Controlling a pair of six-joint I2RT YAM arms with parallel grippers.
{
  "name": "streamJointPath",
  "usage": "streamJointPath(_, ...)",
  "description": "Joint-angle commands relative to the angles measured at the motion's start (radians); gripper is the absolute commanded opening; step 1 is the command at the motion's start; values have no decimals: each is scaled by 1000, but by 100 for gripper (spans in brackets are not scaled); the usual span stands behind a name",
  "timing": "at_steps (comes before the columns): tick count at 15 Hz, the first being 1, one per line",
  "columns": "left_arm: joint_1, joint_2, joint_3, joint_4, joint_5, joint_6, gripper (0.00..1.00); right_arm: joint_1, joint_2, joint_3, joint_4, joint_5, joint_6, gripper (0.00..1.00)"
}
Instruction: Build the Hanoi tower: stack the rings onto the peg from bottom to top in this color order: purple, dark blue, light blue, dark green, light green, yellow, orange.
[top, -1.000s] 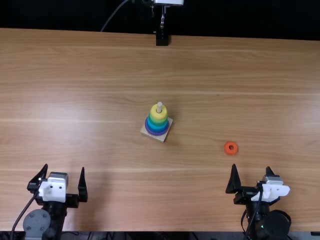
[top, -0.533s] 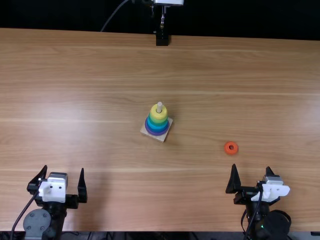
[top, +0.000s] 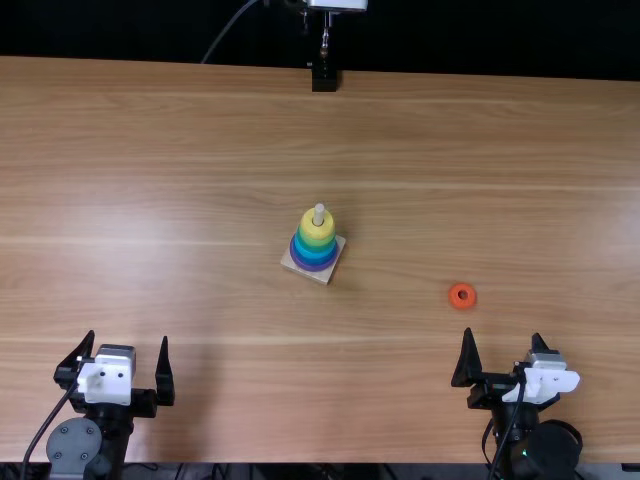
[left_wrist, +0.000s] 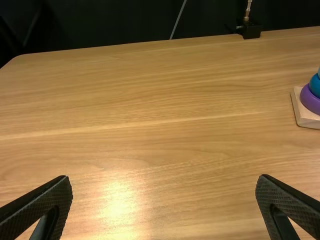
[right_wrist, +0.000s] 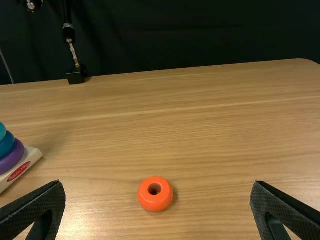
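The left hand (top: 128, 335) is above the worktop (top: 180, 150) by its near left corner, its two fingers spread wide with nothing between them. The right hand (top: 502, 333) is at the near edge towards the near right corner, spread just as wide and holding nothing.

Around the middle of the worktop sits the wooden base (top: 325, 277), turned at an angle to the edges, with the pale peg (top: 319, 210) standing upright on it. The purple ring (top: 313, 268) is at the bottom of the stack, then blue rings (top: 316, 254) and green rings (top: 317, 243), with the yellow ring (top: 318, 232) on top and the peg's tip poking out above it.

The orange ring (top: 462, 303) lies flat on the worktop, hole up, between the base and the right edge, nearer the near edge than the base is
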Motion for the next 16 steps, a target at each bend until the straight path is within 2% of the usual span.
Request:
streamJointPath(1, 2, -12, -103, -80, 1, 12, 100, -11, -25, -48, -68, 12, -5, 100)
streamJointPath(9, 2, -12, -103, -80, 1, 12, 100, -7, -25, -37, -46, 14, -7, 100)
streamJointPath(11, 2, -12, -103, -80, 1, 12, 100, -13, -23, 66, -17, 21, -3, 100)
streamJointPath(14, 2, -12, -103, -80, 1, 12, 100, -13, 181, 254, -17, 21, 4, 100)
streamJointPath(16, 2, -12, -103, -80, 1, 12, 100, -11, 236, 359, -30, 27, 3, 100)
